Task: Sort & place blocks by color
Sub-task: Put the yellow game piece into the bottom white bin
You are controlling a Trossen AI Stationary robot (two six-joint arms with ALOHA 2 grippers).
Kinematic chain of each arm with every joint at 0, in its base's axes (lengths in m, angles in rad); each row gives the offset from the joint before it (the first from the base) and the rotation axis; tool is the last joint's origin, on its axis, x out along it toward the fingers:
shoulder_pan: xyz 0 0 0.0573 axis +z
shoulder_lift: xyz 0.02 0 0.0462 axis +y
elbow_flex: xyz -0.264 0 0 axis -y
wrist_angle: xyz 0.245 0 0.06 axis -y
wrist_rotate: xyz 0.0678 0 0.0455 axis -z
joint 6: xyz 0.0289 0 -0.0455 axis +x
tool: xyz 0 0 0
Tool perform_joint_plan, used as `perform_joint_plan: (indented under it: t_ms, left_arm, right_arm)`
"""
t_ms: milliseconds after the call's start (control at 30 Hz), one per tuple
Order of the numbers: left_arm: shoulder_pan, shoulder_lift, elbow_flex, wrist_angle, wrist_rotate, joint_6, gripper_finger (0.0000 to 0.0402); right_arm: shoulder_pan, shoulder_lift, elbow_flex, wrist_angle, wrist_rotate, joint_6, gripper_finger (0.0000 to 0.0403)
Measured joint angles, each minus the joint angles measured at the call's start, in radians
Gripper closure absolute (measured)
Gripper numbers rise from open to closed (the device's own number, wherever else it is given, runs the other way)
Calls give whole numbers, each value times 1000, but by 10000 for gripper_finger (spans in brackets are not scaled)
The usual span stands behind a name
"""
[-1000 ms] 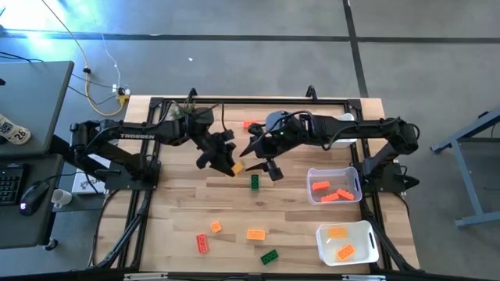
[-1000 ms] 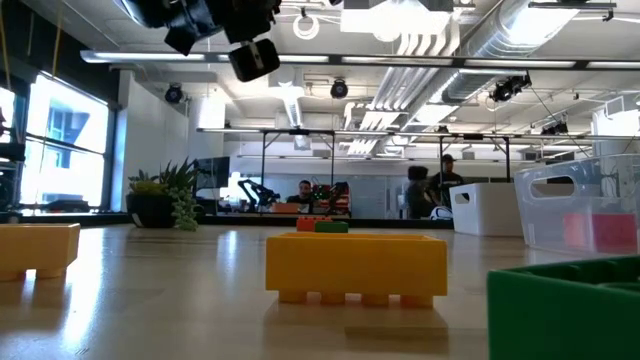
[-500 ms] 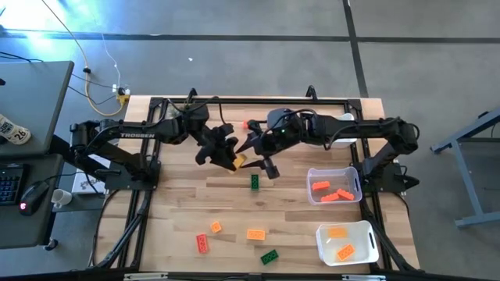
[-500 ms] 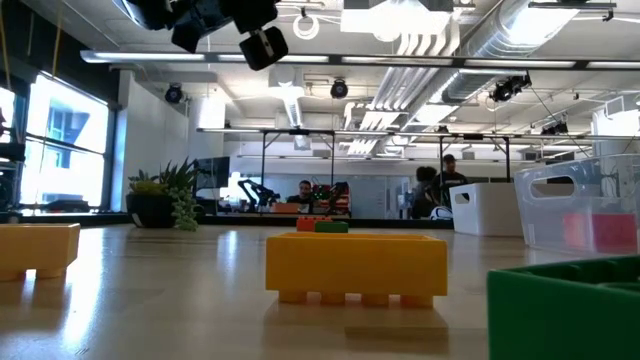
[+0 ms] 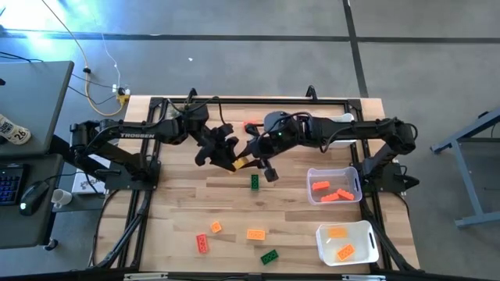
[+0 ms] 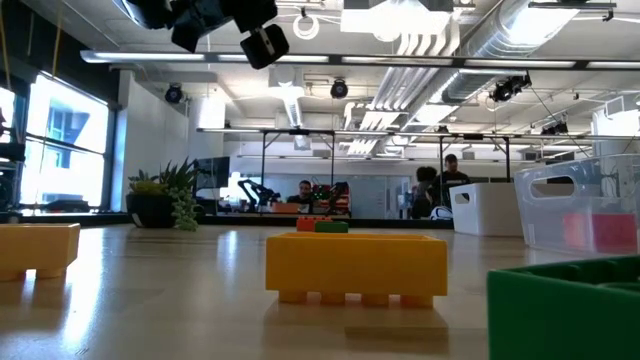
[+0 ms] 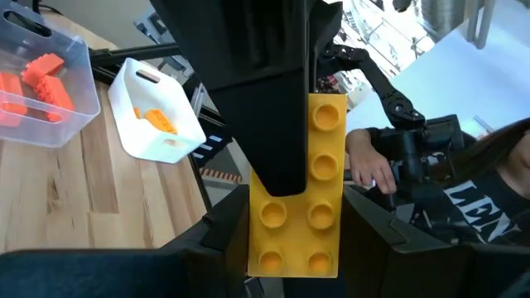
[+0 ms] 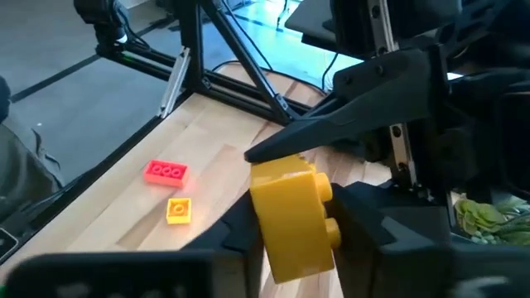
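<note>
Looking straight down, the two arms meet above the middle of the counter (image 5: 234,203), sharing one yellow block (image 5: 237,163). The left hand (image 5: 228,156) is clamped on it, and the right hand (image 5: 251,160) has its fingers against the same block from the other side. Loose on the counter lie six more blocks: one red-orange near the far edge (image 5: 251,124), one green just past the hands (image 5: 255,182), and along the near side one red (image 5: 202,243), two yellow-orange (image 5: 216,227) (image 5: 255,233) and one green (image 5: 269,256). Two bins stand at the right: a clear bin (image 5: 353,173) with three red-orange blocks, and a white bin (image 5: 369,232) with two yellow-orange ones.

At counter height, a dark arm (image 6: 215,22) hangs at the top. Three blocks sit close: a yellow one centred, another yellow at the left edge, a green one at the lower right. A potted plant (image 6: 165,195) stands far off, and people sit in the room behind.

From the left wrist, the yellow block (image 7: 298,194) stands between that hand's two fingers, a finger (image 7: 265,91) of the other hand lying over its studs. Both bins show beyond, and a person's hand (image 7: 370,161).

From the right wrist, the yellow block (image 8: 291,217) sits pinched between its fingers, the left hand's dark finger (image 8: 331,124) on it. One red block (image 8: 166,171) and one yellow block (image 8: 178,210) lie on the counter beyond.
</note>
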Motion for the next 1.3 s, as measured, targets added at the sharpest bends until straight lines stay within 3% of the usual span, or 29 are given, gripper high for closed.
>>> perform_joint_plan:
  t_ms: [300,667,1000,1300]
  left_arm:
    - [3,0,0,0,-16,6,245]
    - [11,2,0,-21,-157,63,205]
    - [53,0,1,-122,-155,183,189]
    - [100,0,1,-166,-163,258,188]
  right_arm:
    - [-2,-1,0,-7,15,88,329]
    - [5,0,3,-130,50,321,330]
    - [69,2,1,-435,139,572,330]
    - [202,2,1,-779,145,955,330]
